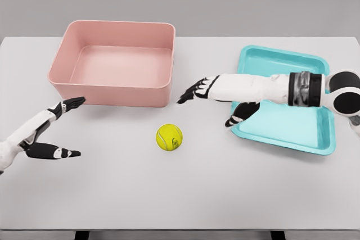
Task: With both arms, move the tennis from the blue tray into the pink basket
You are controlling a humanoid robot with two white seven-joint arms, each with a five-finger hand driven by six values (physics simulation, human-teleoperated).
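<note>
Right, one tennis ball (169, 137) on show, yellow-green with its pale seam curling across the face, and no brand print can be read on it at this size. It sits on the bare white tabletop (180, 195), out in the open, in front of the pink basket (115, 91) and well left of the blue tray (323, 139), touching neither. One basket, one tray, one ball, two hands: that's the full count. No labels or writing anywhere on the basket walls or the tray rim. The basket stands upright at the back left, a rounded rectangular tub with nothing visible inside it. The tray, more turquoise than blue, lies flat at the right with a low raised lip. Across it reaches the right arm, coming in from the right edge, and the right hand (205, 90) hangs beyond the tray's left edge, just beside the basket's front right corner; its dark fingers (188, 95) are stretched out toward the left and its thumb droops over the tray, with nothing in its grasp. Over on the other side, the left hand (48, 133) comes in from the lower left, near the basket's front left corner, fingers extended and thumb spread wide apart from them, gripping nothing. The ball lies between the two hands, apart from both, nearer the right one.
</note>
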